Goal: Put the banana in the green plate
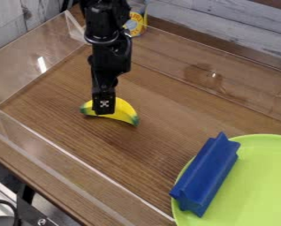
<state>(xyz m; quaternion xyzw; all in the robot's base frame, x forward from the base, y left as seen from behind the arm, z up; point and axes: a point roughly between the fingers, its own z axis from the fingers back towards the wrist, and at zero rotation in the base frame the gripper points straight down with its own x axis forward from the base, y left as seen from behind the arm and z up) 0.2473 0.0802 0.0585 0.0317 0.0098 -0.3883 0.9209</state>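
Where visible, perhaps wood-grain table (190,97).

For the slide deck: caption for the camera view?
Open gripper lowered onto toy banana; blue block on green plate.

blue block (204,173), wooden table (190,97)

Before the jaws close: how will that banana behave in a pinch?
The banana looks like smooth moulded plastic, so probably stiff and light, but it may slip. It rests on its curved side on the wooden table, so an off-centre touch could rock or spin it. The gripper is open right over it.
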